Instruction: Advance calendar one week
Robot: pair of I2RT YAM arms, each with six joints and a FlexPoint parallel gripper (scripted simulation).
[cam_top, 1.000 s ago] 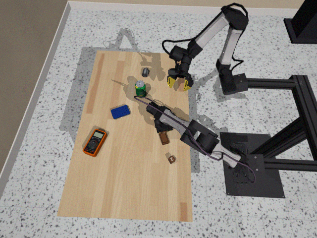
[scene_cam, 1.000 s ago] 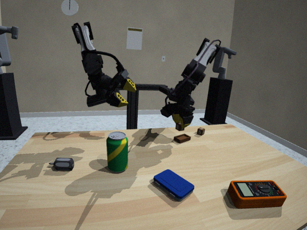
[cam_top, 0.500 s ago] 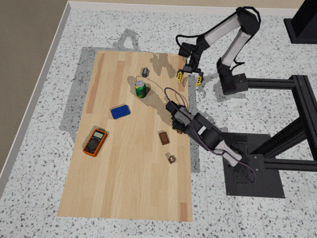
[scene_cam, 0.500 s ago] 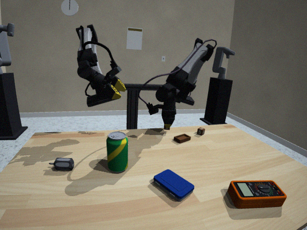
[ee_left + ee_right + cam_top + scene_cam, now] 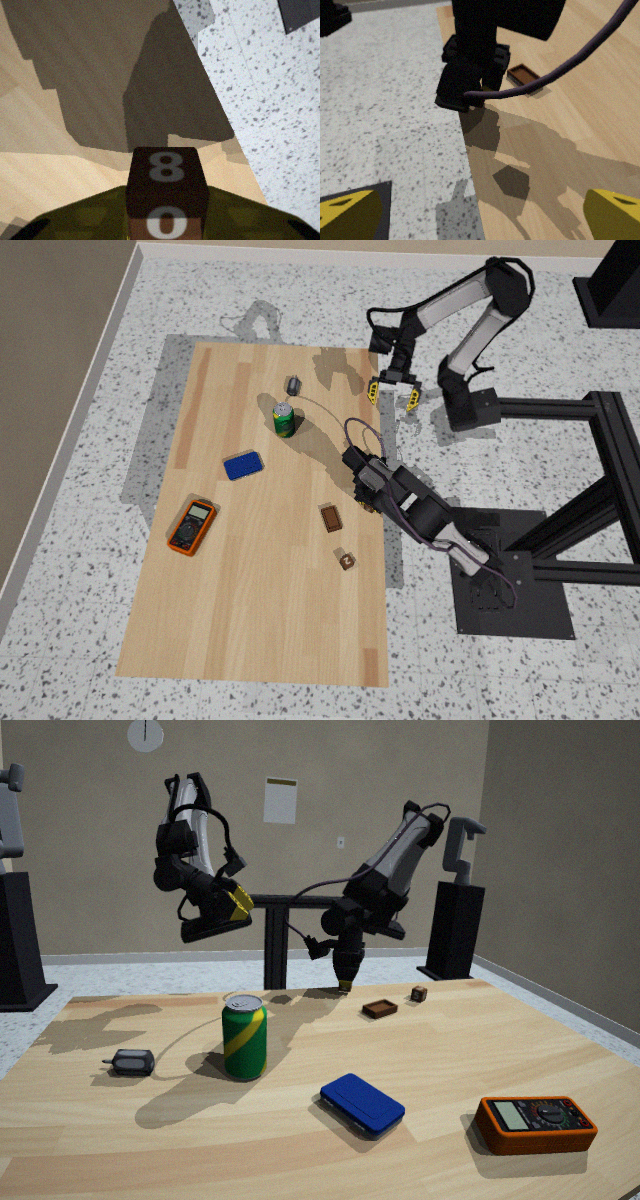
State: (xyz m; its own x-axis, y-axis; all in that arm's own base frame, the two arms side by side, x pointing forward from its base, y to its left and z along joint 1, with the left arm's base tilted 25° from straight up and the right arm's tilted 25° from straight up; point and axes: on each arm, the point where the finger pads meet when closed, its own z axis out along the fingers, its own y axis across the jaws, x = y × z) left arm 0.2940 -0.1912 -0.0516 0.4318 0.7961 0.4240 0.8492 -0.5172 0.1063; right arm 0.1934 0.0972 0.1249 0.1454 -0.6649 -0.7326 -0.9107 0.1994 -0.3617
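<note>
The brown tray lies on the table with no cube in it. A loose brown cube rests on the table beyond the tray; its top shows a 2 in the top view. My left gripper is shut on another brown cube, near the table's robot-side edge, beside the tray. The left wrist view shows an 8 and a 0 on this cube; its other faces are hidden. My right gripper is open and empty, raised near the robot-side edge, away from tray and cubes.
A green can stands on the table. A small dark grey device, a blue case and an orange multimeter lie farther from the arms.
</note>
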